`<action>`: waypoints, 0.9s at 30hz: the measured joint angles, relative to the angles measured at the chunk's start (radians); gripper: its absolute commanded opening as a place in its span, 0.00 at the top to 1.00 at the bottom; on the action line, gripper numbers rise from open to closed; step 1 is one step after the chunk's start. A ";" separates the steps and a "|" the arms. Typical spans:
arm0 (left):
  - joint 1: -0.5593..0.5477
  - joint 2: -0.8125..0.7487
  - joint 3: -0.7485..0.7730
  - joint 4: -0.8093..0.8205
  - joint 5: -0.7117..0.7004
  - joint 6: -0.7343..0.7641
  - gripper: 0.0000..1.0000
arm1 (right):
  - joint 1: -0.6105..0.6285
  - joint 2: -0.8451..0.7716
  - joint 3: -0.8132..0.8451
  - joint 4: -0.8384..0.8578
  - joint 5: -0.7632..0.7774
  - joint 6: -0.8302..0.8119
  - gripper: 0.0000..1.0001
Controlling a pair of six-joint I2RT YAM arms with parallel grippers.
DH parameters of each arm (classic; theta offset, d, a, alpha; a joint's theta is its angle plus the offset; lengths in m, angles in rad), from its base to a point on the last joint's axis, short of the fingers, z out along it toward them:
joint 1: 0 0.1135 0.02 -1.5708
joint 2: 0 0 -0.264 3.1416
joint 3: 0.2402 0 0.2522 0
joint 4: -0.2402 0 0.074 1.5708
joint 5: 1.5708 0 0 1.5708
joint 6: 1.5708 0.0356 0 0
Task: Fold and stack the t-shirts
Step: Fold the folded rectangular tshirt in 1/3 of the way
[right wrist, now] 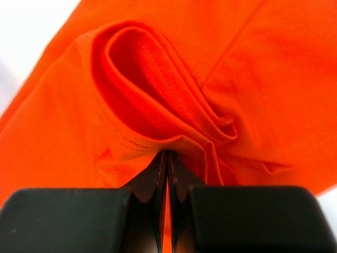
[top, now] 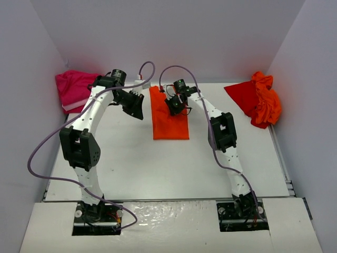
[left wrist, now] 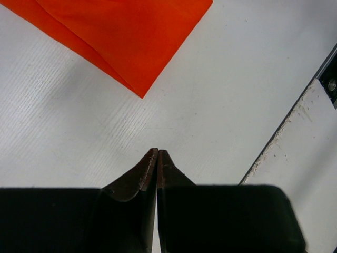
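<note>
right pincer (right wrist: 167, 158) pinches orange t-shirt (right wrist: 210, 63) (left pincer (left wrist: 157, 154) empty)

Both arms extended forward, left gripper (left wrist: 157, 153) jaws pressed together, empty, right gripper (right wrist: 167, 154) jaws pinched on orange t-shirt (right wrist: 158, 89)

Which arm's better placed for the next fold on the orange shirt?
Likely right: the right gripper pinches a bunched fold of the orange t-shirt; the left gripper is shut over the table, off the cloth.
</note>
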 measured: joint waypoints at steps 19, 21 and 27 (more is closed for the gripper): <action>0.000 0.083 0.021 0.074 0.019 -0.002 1.00 | 0.161 -0.167 -0.274 0.294 0.642 -0.056 1.00; 0.000 0.108 0.037 0.087 0.030 -0.010 1.00 | 0.096 -0.213 -0.292 0.296 0.638 -0.035 1.00; 0.000 0.219 0.141 0.113 0.074 -0.044 1.00 | -0.090 -0.352 -0.350 0.304 0.626 -0.007 1.00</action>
